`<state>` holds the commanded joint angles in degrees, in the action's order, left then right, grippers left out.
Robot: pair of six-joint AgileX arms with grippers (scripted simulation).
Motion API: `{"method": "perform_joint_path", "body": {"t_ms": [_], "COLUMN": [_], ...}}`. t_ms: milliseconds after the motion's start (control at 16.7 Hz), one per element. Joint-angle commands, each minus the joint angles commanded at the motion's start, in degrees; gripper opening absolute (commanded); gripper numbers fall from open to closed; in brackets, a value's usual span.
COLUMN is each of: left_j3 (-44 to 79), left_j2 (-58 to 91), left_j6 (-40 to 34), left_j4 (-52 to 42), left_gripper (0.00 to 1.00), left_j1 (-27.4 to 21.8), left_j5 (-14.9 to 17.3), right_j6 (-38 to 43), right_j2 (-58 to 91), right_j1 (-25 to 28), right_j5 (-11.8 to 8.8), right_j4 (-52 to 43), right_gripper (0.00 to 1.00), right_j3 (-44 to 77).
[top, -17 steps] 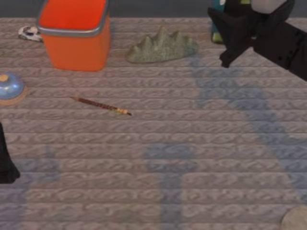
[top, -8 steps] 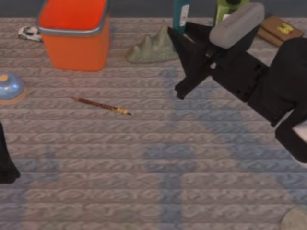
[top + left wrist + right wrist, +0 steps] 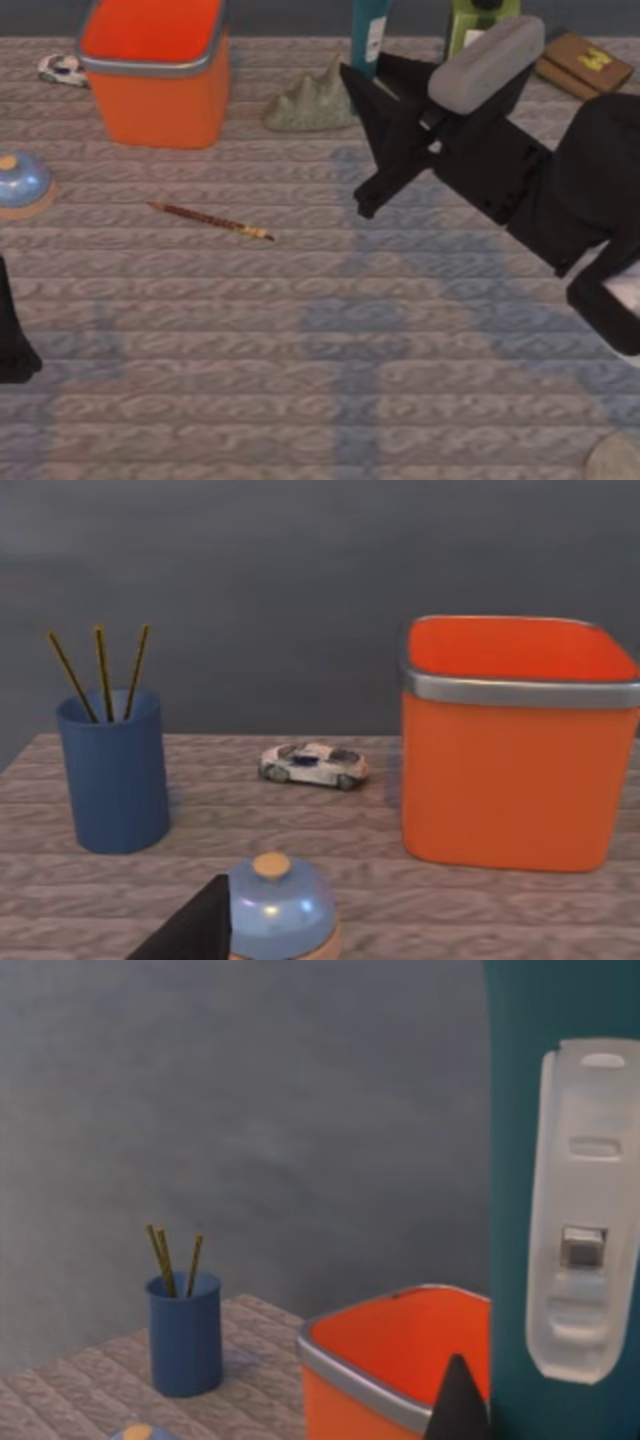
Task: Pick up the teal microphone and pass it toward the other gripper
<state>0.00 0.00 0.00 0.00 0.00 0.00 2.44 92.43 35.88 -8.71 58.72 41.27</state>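
Right claw [image 3: 362, 140] sits upper centre of the top view, its black arm reaching in from the right edge with a grey block on top. The two wedge fingers stand apart, one tip near the grey rock ornament [image 3: 305, 100], the other lower over bare tabletop [image 3: 300, 400]. The teal microphone [image 3: 370, 35] rises at the top edge of the top view, just behind the claw; its handle with a white switch patch shows there, the head out of frame. In the right wrist view the teal microphone [image 3: 560, 1200] fills the right side of the frame, upright, white switch patch facing the camera, with one black fingertip [image 3: 458, 1400] showing just beside it at the bottom. The claw appears to be pinching the handle, though the contact itself is not visible.

Left claw [image 3: 15, 340] parked at the left edge of the top view, lower half; only a black sliver shows, and whether it is spread or pressed together cannot be told.

Other items: orange bin [image 3: 155, 75] upper left; small white toy car [image 3: 62, 68] just left of it; blue bell [image 3: 20, 182] at the left edge; brown-red pencil [image 3: 210, 221] lying left of centre; green bottle [image 3: 478, 20] and brown book [image 3: 585, 60] upper right. Left wrist view adds a blue cup [image 3: 115, 770] holding three pencils
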Motion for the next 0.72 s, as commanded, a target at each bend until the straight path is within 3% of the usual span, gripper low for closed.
{"method": "perform_joint_path", "body": {"t_ms": [420,540,720], "left_j3": [0.6,3.0,9.2], "left_j2": [0.7,3.8,13.1], "left_j6": [0.1,0.4,1.4], "left_j4": [0.3,1.7,5.4], "left_gripper": [1.0,1.0,1.0], "left_j1": [-0.3,-1.2,-3.5], "left_j5": [0.6,3.2,9.6], "right_j6": [-0.1,-0.1,-0.1], "right_j2": [-0.2,-0.2,-0.2], "right_j1": [0.1,0.1,0.1], "right_j5": [0.1,0.1,0.1], "right_j4": [0.1,0.1,0.1], "right_gripper": [0.0,0.0,0.0], "right_j3": [-0.1,-0.1,-0.1]}}
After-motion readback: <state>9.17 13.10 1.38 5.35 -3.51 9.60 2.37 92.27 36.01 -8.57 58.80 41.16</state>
